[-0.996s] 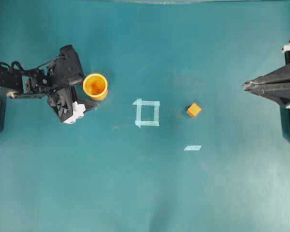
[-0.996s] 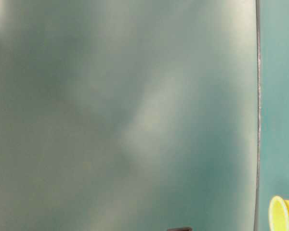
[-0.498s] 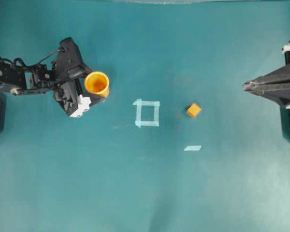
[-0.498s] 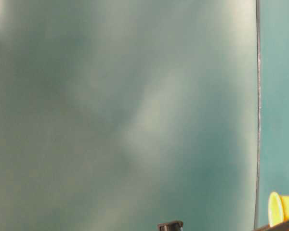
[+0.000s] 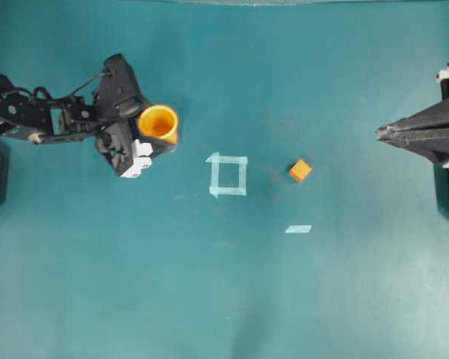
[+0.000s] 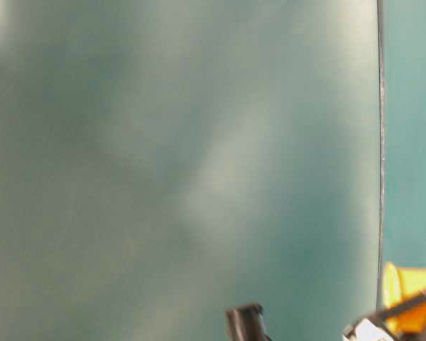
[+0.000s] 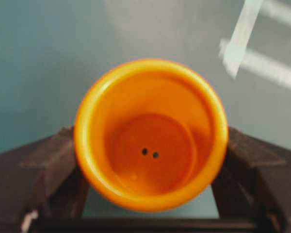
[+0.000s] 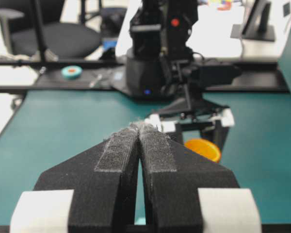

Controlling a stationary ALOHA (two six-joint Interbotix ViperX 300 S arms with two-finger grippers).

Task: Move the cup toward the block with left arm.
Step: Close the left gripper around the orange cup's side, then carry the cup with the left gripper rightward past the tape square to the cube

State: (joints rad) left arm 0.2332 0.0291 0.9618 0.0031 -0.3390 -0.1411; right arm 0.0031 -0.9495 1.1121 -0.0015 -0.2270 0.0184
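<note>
Seen from overhead, the cup (image 5: 159, 123) is a small round yellow-orange plastic vessel with a thick rolled rim and a darker orange inside, held just over the left of the teal tabletop (image 5: 209, 284). The left wrist view looks straight into it: the floor is a flat disc ringed by a faint circular ridge, with two tiny dark dots near its middle, and the wall flares outward toward the rim. The left pincer (image 5: 151, 137) sits around the cup, one black finger (image 7: 53, 165) against each side of the wall, so it is pinching the cup between its pads. To the right of the cup lies a pale blue tape square (image 5: 227, 174), and beyond that, well apart from the cup, the block (image 5: 300, 170), a tiny orange cube much smaller than the cup. A short pale tape strip (image 5: 298, 229) lies below the block. At the right edge the right pincer (image 5: 380, 132) points inward with its fingers pressed together, holding nothing.
</note>
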